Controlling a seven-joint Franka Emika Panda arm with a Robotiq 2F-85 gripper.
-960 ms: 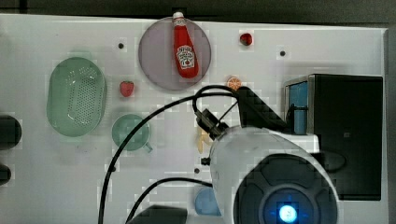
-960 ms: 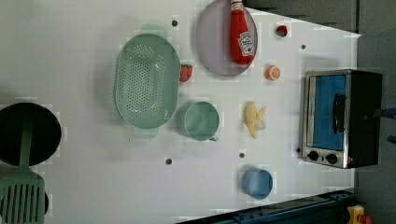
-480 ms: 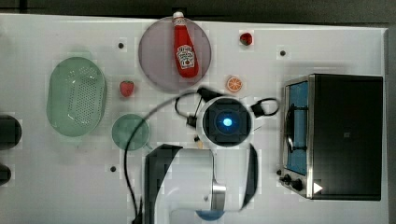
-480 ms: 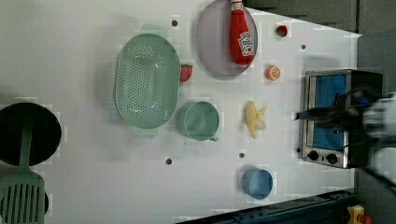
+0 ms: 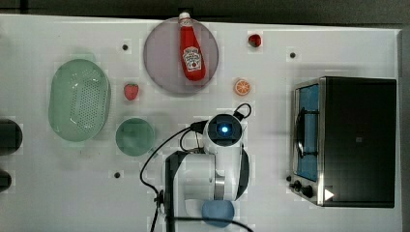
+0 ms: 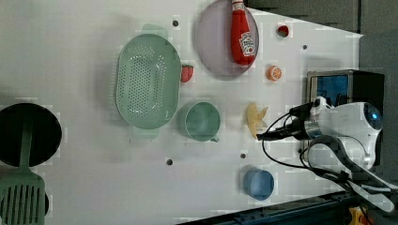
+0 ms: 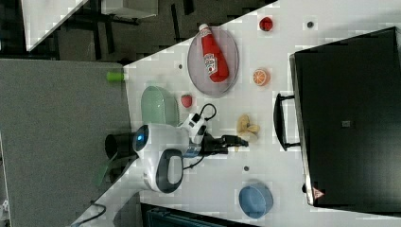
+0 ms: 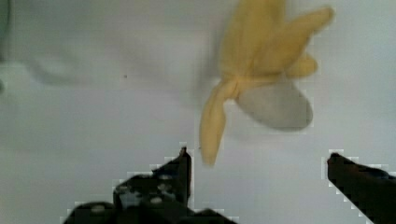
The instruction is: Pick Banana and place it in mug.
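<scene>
Nothing is done yet: the banana [image 6: 256, 119] lies on the desk [image 6: 94, 178]. The gripper [image 8: 259, 175], fingers apart and empty, hangs close by; grasping and carrying to the mug [image 6: 202, 122] remain

Franka arm [image 6: 349, 124]: glossy white rounded shells with dark grey joint bands; a round blue light glows on the end cap nearest the toaster oven [image 6: 345, 86]; black cables [image 5: 162, 154] loop loosely alongside the links; gripper [image 8: 259, 179]: two matte black fingers [image 8: 159, 186], spread apart, small round screw heads on one finger's base.
</scene>
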